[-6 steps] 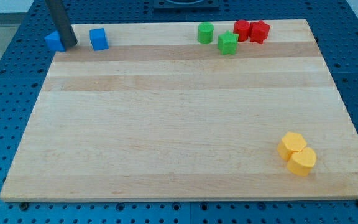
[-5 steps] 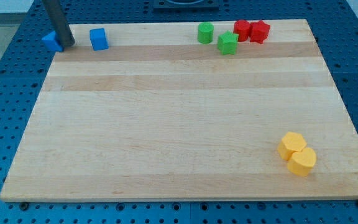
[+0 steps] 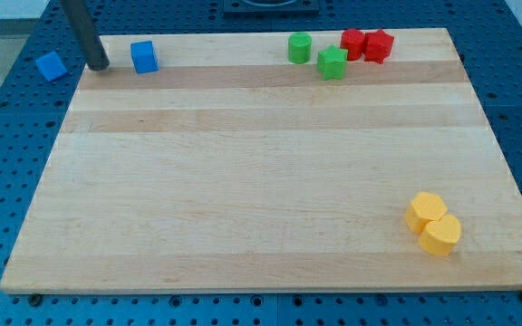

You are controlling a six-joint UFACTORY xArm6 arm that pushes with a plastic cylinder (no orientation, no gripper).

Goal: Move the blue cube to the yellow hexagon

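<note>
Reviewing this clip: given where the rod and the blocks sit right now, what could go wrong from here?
One blue block already lies off the wooden board on the perforated table, at the view's left; retrieving it looks doubtful. My tip stands between it and the blue cube, which sits near the board's top edge, so a skewed push might tip it off too. The yellow hexagon touches a yellow heart; an arriving cube may knock both.

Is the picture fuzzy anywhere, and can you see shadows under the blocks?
Camera view: mostly sharp; my tip and the blue cube have crisp edges. Lighting is even, with only faint, soft shadows beside the yellow hexagon. No glare on the wooden board.
</note>
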